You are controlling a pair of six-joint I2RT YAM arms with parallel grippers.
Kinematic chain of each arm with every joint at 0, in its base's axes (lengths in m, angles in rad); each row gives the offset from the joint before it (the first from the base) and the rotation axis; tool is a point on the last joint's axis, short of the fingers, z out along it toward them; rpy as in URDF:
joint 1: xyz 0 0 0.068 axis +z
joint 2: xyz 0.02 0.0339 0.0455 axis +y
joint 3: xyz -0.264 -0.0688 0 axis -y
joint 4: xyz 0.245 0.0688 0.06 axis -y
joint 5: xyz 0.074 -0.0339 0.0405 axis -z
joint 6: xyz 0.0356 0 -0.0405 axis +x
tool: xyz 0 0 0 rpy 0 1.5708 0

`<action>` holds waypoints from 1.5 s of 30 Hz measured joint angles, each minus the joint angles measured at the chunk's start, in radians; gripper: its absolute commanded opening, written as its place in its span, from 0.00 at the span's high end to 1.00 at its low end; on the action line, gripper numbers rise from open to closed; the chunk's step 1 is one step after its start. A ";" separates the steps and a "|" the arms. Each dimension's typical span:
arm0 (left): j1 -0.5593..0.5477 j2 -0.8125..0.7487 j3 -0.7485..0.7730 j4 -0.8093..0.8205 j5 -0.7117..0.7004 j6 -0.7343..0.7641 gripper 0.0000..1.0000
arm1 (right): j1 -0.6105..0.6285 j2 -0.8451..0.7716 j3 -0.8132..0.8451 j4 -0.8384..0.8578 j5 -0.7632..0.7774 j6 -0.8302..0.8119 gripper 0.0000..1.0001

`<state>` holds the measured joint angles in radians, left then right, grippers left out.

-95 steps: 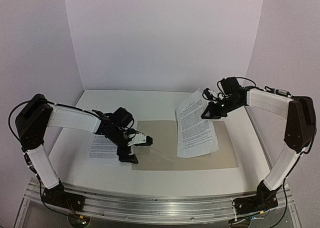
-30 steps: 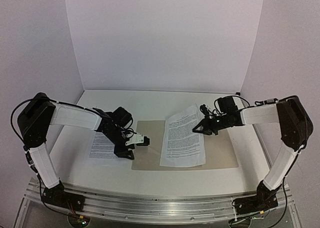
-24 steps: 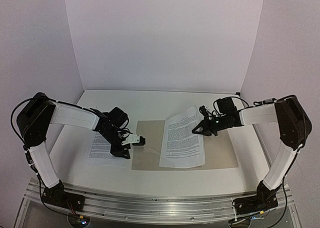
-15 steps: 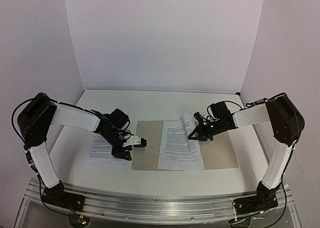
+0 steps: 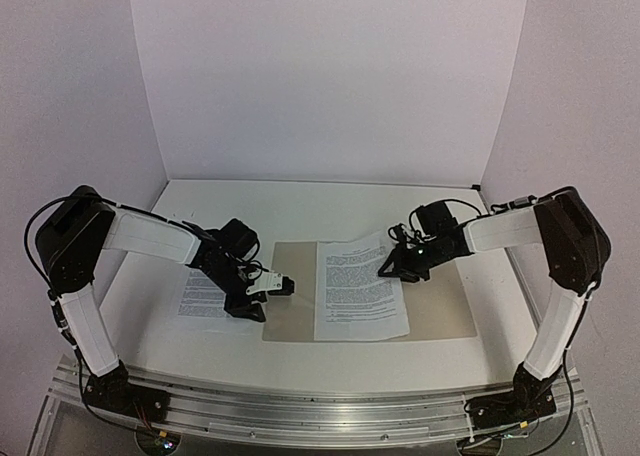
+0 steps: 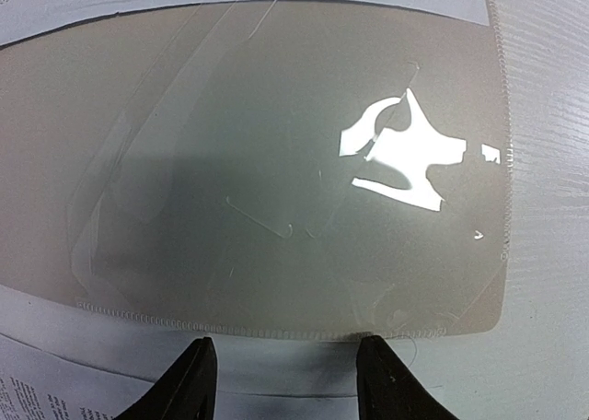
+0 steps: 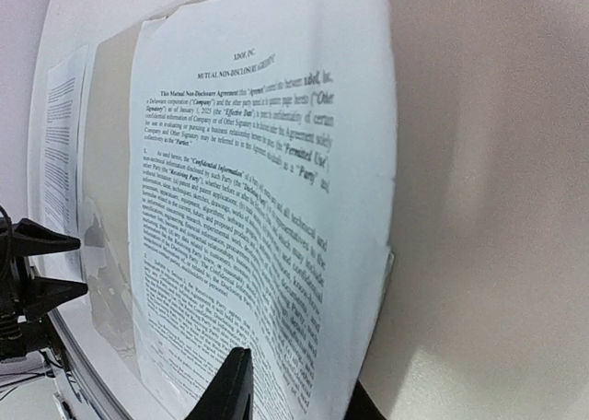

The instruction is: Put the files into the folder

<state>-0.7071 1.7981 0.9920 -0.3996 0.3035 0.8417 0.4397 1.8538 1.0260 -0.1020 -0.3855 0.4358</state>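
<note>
The beige folder [image 5: 440, 306] lies open and flat on the table. One printed file sheet [image 5: 358, 291] lies on its middle, its right edge slightly raised. My right gripper [image 5: 388, 268] is closing on that edge; in the right wrist view [image 7: 294, 402] one finger is above the sheet [image 7: 239, 162] and one below, over the folder [image 7: 479, 208]. A second file sheet [image 5: 200, 296] lies on the table to the folder's left, partly under my left arm. My left gripper [image 5: 282, 287] is open and empty at the folder's left edge [image 6: 276, 162]; its fingers [image 6: 198, 388] are half spread.
The folder's left half has a glossy clear surface that reflects light [image 6: 405, 153]. White walls close the table at the back and both sides. The second sheet [image 7: 60, 134] and my left gripper [image 7: 41, 263] show at the left of the right wrist view.
My right gripper has moved left and down with the sheet, which now lies nearly flat on the folder instead of standing up. My left gripper has drawn back slightly to the left.
</note>
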 measured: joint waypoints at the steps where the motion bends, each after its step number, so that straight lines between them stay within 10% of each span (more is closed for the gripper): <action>1: 0.000 0.000 0.000 0.000 0.000 0.000 0.48 | 0.000 -0.004 0.000 -0.005 0.005 0.002 0.81; 9: 0.000 0.000 -0.008 0.016 0.014 -0.001 0.49 | 0.000 -0.029 -0.003 -0.034 -0.040 0.057 1.00; 45: 0.000 -0.014 -0.047 0.078 0.045 0.023 0.49 | 0.108 0.125 0.092 0.124 -0.050 0.127 1.00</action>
<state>-0.7071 1.7844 0.9447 -0.3214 0.3489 0.8650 0.5480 1.9785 1.1179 0.0219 -0.4351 0.5632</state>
